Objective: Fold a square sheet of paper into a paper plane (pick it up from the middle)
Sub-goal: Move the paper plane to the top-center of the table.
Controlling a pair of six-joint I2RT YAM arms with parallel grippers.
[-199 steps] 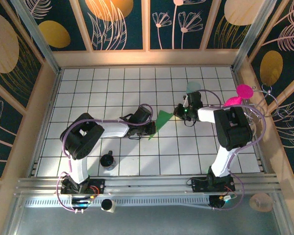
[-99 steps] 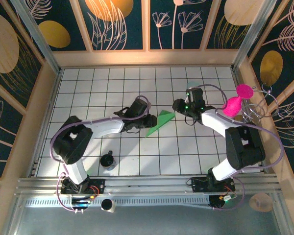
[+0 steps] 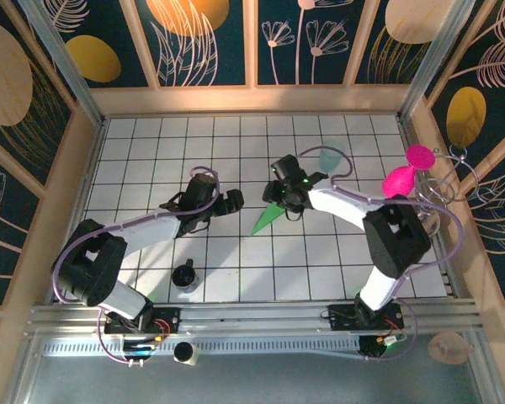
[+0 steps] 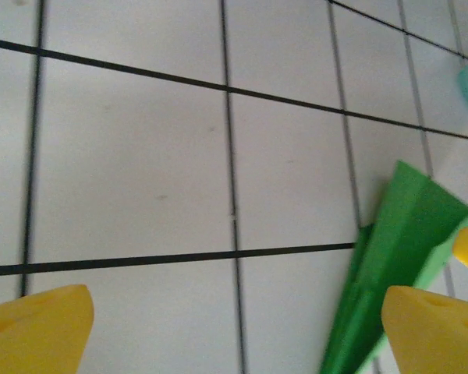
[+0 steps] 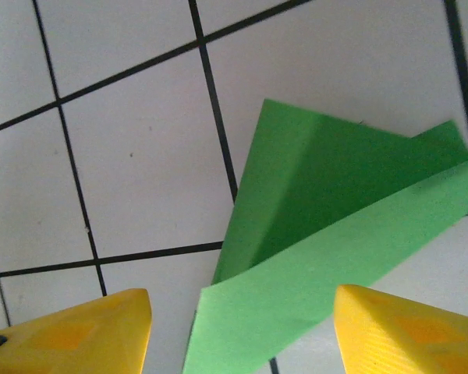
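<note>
A: Where's the paper plane?
B: Lying on the tiled table, about the middle. It's a narrow green dart, tip toward the near left, wide end under the right gripper.
A: Is that gripper clamped on it?
B: No. From the right wrist its yellow fingers stand wide apart above the folded paper, one to each side, and I can't see either touching it.
A: And the left gripper?
B: Just left of the plane, its jaws spread wide too, with bare tile between them. The green edge shows beside one fingertip.
A: Anything else nearby?
B: A pale teal cup farther back on the right, apart from the plane
</note>
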